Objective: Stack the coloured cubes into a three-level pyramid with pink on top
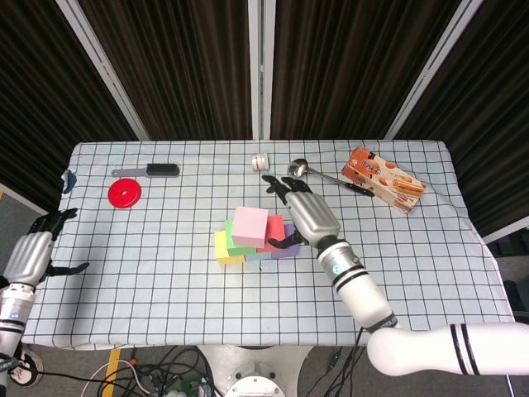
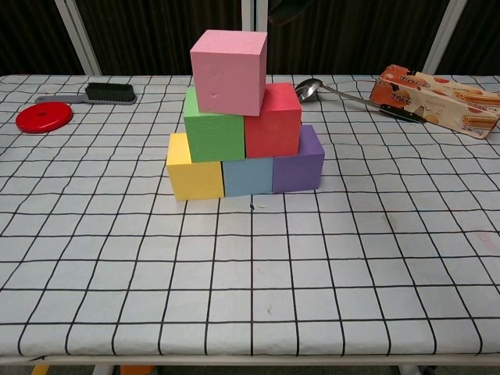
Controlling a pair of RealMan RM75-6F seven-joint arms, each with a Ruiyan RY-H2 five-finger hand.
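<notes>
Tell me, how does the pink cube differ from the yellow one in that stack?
The pink cube sits alone on top; the yellow cube stands on the table at the bottom row's left end. Pink looks larger than yellow. Pink rests on two cubes; yellow has the green cube partly on it. Both are plain, upright cubes.

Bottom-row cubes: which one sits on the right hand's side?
The purple cube, at the bottom row's end nearest the right hand. The blue cube is in the middle, the yellow cube at the far end.

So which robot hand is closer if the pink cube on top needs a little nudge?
Probably the right robot hand: it hovers open just beside the pyramid, near the pink cube. The left robot hand is far off at the table's left edge.
</notes>
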